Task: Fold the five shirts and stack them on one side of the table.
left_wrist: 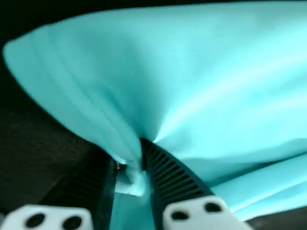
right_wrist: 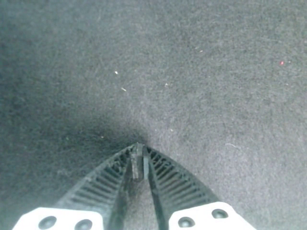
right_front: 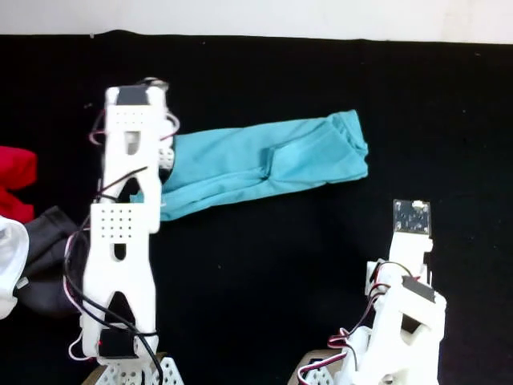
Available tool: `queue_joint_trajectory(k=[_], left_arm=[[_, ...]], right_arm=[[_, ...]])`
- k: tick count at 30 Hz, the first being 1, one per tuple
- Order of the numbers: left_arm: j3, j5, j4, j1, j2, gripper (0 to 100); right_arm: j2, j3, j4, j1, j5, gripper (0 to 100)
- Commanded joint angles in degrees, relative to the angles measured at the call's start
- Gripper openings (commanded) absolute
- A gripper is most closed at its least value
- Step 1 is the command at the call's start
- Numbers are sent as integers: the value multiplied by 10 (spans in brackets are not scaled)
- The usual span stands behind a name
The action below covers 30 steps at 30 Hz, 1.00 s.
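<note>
A teal shirt [right_front: 264, 160] lies folded into a long strip across the middle of the black table [right_front: 272, 273]. My left gripper [left_wrist: 134, 165] is shut on a pinch of the teal shirt [left_wrist: 192, 86] at its left end; the left arm [right_front: 128, 160] covers that end from above. My right gripper [right_wrist: 139, 160] is shut on nothing, just above the bare black cloth [right_wrist: 168, 72]. The right arm [right_front: 405, 305] stands folded back at the near right, apart from the shirt.
At the left edge lie a red shirt [right_front: 16, 180], a dark grey garment [right_front: 44, 241] and something white [right_front: 8, 257]. A pale wall strip [right_front: 321, 18] runs along the table's far edge. Bare black cloth lies between the two arms.
</note>
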Motion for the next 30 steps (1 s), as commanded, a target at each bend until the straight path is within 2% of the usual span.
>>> queue_joint_trajectory(k=[1,6,12,16,19,24,30], left_arm=[[0,10,7,-3,2,8],[-2,10,14,-29,-22,9],[5,9,14,-107,-116,9],[56,5,14,-154,-172,9],[98,-19,14,-154,-196,9],[109,-19,14,-96,-229,9],[109,-19,5,80,-328,9]], right_arm=[[-3,10,-19,-12,3,6],[-3,11,-21,-10,3,6],[-3,13,-21,-11,3,6],[-3,13,-21,-11,3,6],[-3,13,-21,-11,3,6],[-3,13,-22,-11,3,6],[-3,13,-22,-11,3,6]])
